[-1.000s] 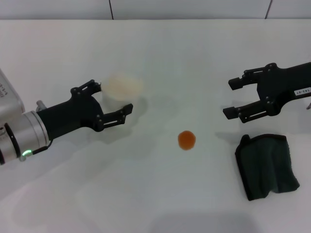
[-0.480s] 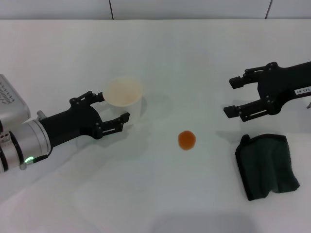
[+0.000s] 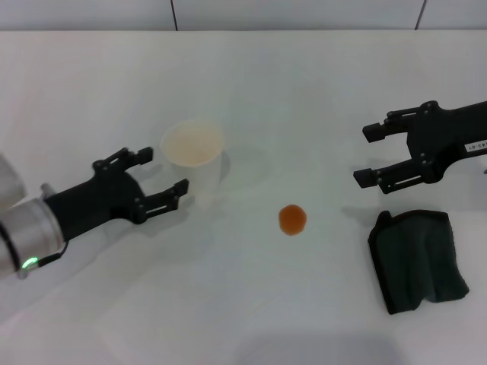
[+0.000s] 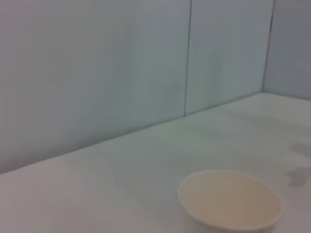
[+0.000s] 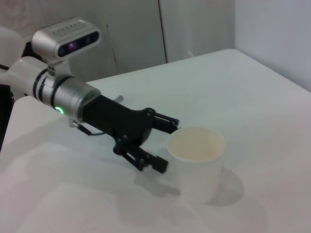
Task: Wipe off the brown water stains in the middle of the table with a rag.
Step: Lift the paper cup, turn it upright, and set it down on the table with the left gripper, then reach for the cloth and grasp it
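The brown water stain (image 3: 292, 219) is a small round orange-brown blot in the middle of the white table (image 3: 304, 84). The dark greenish-black rag (image 3: 418, 260) lies folded on the table to the stain's right. My right gripper (image 3: 363, 154) is open and empty, hovering just behind the rag and apart from it. My left gripper (image 3: 166, 170) is open and empty on the left, just clear of a white paper cup (image 3: 194, 158). The right wrist view shows the left gripper (image 5: 169, 145) beside the cup (image 5: 197, 162). The stain and rag show only in the head view.
The white paper cup stands upright left of the stain and also shows in the left wrist view (image 4: 229, 200). A pale wall (image 4: 121, 68) runs along the table's far edge. Bare table lies between the stain and the rag.
My left gripper has let go of the paper cup and drawn back to the left, leaving the cup upright on the table. The right gripper, stain and rag have barely moved.
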Motion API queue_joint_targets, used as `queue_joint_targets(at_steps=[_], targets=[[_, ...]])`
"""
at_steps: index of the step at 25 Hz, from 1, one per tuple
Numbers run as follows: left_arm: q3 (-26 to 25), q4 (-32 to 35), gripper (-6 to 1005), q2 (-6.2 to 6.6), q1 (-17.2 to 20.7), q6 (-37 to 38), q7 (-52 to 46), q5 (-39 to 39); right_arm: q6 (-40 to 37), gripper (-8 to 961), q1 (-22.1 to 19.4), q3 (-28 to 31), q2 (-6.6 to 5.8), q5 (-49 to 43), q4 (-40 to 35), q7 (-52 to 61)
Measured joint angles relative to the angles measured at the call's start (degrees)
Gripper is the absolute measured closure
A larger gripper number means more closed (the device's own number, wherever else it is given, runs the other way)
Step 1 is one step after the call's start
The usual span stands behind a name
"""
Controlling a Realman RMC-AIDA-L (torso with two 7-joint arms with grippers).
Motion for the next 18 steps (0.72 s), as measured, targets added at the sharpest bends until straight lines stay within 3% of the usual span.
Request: queue_joint_targets(at_steps=[6,10,15,18], targets=[[-1.88,6.67,122,0.32,6.28,7.28,-2.98,0.73,-0.01,130,-0.14,0.05,-0.03,-0.2,-0.76,1.63],[-2.06,14.79,123,2.13,9.78,15.36,-10.48,4.68,0.0,131,-0.63,-0.02,-0.73,-1.76,-3.47,7.98],[-2.19,25.36,123,4.16,10.91,25.37,-20.29,11.99,-1.39,130,-2.81,-0.5,-0.65,-6.89,-11.39,18.34],[-3.04,30.45,124,4.54,10.05,30.4,-25.85,17.46,-4.02,134,-2.05,-2.17,-0.24,-11.71,-16.24,27.06]])
